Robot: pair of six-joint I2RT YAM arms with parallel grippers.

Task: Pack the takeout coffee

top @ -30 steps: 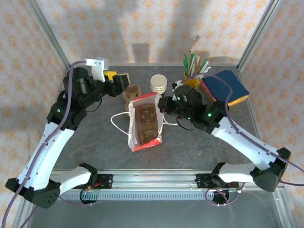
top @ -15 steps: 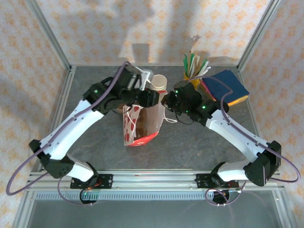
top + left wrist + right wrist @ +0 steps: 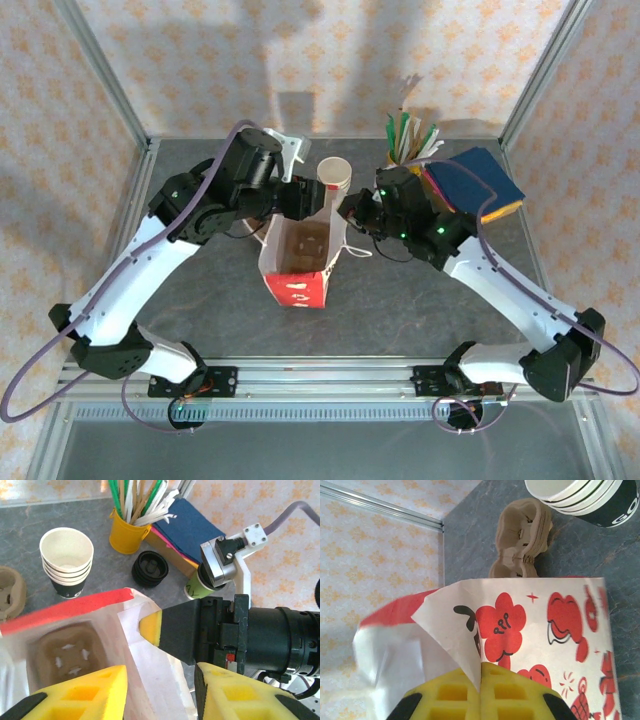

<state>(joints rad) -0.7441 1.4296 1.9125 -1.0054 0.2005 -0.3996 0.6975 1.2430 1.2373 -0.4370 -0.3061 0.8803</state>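
**Count.**
- One red-and-white paper bag (image 3: 298, 285) is standing open-topped at the middle of the tabletop (image 3: 400, 310).
- One pulp cup carrier (image 3: 70, 652) is lying inside the bag.
- A second batch of pulp carriers (image 3: 522, 535) is lying outside, past the bag's far rim.
- One yellow mug of sticks (image 3: 129, 530), one low stack of black lids (image 3: 150, 569) and one pile of napkins (image 3: 192, 525), blue on top, are sitting together at the far right.

**Task item.** The takeout coffee (image 3: 66, 562) is standing as one nested stack, with three or four rims showing. It is sitting on the tabletop just beyond the bag's far rim, apart from it, between the outside carriers and the lids. It is standing upright, long axis vertical, mouth facing up, and the top cup is showing empty.

**End effectors.** The left end effector (image 3: 160, 682) is holding its fingers apart, above the bag's open mouth. The right end effector (image 3: 481, 690) is pinching together on a flap of the bag's rim.

**Room.** The far right corner is crowding up. The tabletop in front of the bag is lying bare down to the near rail (image 3: 320, 378).
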